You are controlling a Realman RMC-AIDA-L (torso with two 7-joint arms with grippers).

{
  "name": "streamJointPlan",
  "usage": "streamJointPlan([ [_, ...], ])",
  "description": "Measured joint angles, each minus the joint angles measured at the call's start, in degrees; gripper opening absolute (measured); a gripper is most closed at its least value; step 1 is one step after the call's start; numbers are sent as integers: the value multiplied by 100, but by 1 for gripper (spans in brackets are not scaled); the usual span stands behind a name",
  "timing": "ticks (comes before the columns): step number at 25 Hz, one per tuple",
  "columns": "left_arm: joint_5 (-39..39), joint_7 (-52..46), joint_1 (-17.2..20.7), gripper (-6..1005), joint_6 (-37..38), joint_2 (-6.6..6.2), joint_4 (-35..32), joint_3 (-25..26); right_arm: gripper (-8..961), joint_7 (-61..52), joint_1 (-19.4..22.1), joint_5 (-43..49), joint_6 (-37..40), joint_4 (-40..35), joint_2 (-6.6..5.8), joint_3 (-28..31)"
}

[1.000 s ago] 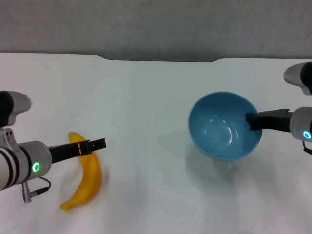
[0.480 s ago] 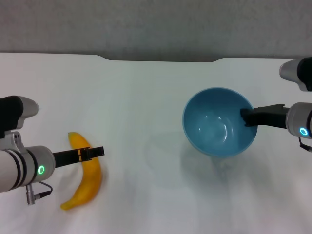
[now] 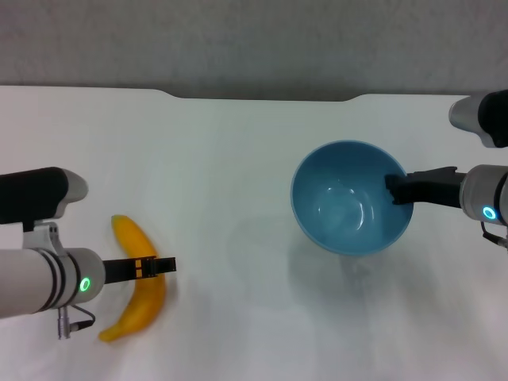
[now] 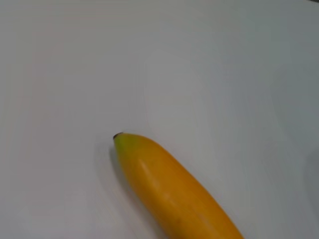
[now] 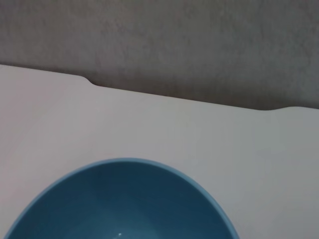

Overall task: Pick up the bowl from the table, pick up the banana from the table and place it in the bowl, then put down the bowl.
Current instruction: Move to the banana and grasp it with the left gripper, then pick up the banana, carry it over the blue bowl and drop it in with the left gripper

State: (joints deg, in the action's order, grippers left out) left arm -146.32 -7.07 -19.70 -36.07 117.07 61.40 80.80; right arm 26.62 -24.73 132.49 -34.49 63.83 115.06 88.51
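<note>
Right claw [image 3: 394, 189] is clamped on the bowl's [image 3: 349, 208] rim; left claw [image 3: 159, 266], apart or together I cannot tell, should straddle the banana [image 3: 141, 290] mid-length before closing.

The banana [image 3: 140, 279] lies on the bench [image 3: 230, 175] at about 8 o'clock. The bowl [image 3: 349, 208] is well apart from it, at about 3 o'clock. The left gripper [image 3: 159, 266] is over the banana's middle. The right gripper [image 3: 394, 189] is at the bowl's right rim.
</note>
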Motion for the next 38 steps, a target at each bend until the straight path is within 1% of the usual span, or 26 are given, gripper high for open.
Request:
streamJointPlan([
  [6,-276,-275,-29,877,131,8,-31,-132,34,6,10,-4,-2,25,-1,-1],
  [9,-311,-297,-42,861,140,9,-121,-134,34,7,11,-5,-1,30,-1,-1],
  [13,-367,-305,-163,839,147,9,-293,-170,34,9,18,-5,13,33,-1,0],
  [19,-393,-318,-198,806,151,9,-273,-207,34,8,21,-5,22,34,-1,-11],
  [31,-397,-321,-139,575,267,1,-244,-196,34,10,56,-4,29,31,-1,-34],
  [34,-387,-293,-68,528,248,-17,-68,-143,34,10,70,-4,41,7,-1,-59],
  [36,-391,-246,123,514,228,-37,336,-64,34,10,81,-4,38,-8,-1,-63],
  [38,-391,-122,419,516,220,-49,932,52,34,10,75,-10,-13,-25,-1,-75],
])
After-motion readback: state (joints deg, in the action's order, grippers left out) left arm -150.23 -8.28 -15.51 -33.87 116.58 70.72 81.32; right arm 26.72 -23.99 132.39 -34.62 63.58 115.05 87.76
